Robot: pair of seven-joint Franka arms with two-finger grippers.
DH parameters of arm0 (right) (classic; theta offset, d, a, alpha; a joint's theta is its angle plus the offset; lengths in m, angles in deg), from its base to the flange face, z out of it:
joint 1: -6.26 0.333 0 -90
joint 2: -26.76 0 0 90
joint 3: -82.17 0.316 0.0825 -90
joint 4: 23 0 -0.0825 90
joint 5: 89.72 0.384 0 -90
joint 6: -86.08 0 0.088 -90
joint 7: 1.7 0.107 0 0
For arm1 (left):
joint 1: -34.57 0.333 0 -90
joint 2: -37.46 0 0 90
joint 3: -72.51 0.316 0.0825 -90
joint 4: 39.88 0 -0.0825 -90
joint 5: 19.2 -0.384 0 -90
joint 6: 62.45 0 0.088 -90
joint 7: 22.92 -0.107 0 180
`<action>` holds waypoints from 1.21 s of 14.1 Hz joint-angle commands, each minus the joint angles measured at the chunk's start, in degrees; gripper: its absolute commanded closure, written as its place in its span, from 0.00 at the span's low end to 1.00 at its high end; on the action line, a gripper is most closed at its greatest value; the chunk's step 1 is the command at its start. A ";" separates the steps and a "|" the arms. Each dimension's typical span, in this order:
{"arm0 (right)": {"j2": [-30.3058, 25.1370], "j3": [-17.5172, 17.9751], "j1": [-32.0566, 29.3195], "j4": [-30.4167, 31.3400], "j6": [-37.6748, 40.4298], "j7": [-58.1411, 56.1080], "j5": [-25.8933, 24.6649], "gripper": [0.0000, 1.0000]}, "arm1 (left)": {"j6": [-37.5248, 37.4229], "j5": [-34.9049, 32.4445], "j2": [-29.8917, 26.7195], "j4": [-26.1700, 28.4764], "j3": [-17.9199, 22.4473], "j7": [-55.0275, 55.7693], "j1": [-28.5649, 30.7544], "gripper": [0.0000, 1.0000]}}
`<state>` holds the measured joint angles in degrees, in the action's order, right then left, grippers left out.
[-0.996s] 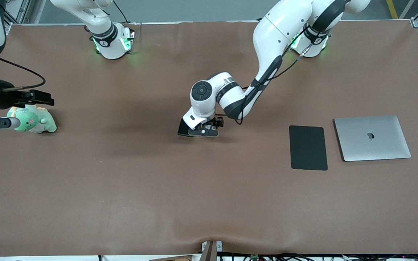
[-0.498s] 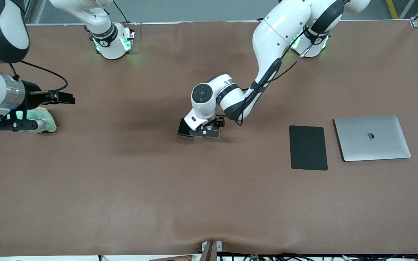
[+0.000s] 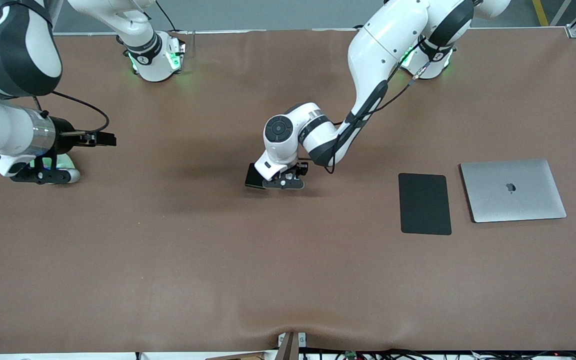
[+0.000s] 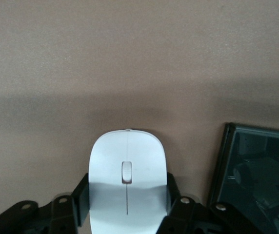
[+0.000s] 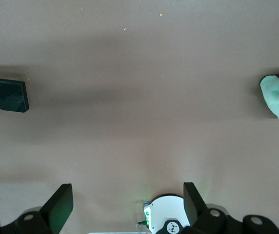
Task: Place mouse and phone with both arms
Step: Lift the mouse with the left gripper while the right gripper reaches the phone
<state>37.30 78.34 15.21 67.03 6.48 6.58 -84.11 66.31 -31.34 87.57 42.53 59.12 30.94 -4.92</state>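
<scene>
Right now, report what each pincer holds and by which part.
Left pincer flanks the white oval mouse at its rear sides, on the table. Right pincer open, empty.

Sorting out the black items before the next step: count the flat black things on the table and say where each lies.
2. The phone lies mid-table beside the mouse, which sits between the left pincer's fingers. The black mat lies beside the laptop, toward the left arm's end. None seem hidden.
</scene>
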 commanded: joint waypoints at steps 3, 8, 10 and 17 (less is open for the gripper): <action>-1.05 -0.12 4.23 4.89 -5.82 8.06 0.54 0.00 | -0.70 -1.40 -0.36 -0.76 0.21 2.92 -0.06 1.00; -0.96 -0.21 5.56 6.91 -9.16 9.92 4.31 0.00 | -7.72 -0.87 -6.24 -1.11 -0.58 2.57 3.53 1.00; -0.88 -0.12 5.99 8.23 -11.80 11.32 4.67 0.00 | -9.49 -0.52 -8.79 -0.94 -0.58 2.57 4.59 1.00; 3.33 -0.12 14.16 8.68 -18.30 20.63 4.76 0.00 | -16.18 2.29 -15.91 2.92 -1.64 -4.27 16.71 1.00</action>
<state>38.86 78.60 27.35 75.70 -9.82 24.88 -80.11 50.63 -30.21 75.24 41.27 58.25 29.44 7.91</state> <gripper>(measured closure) 0.000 0.388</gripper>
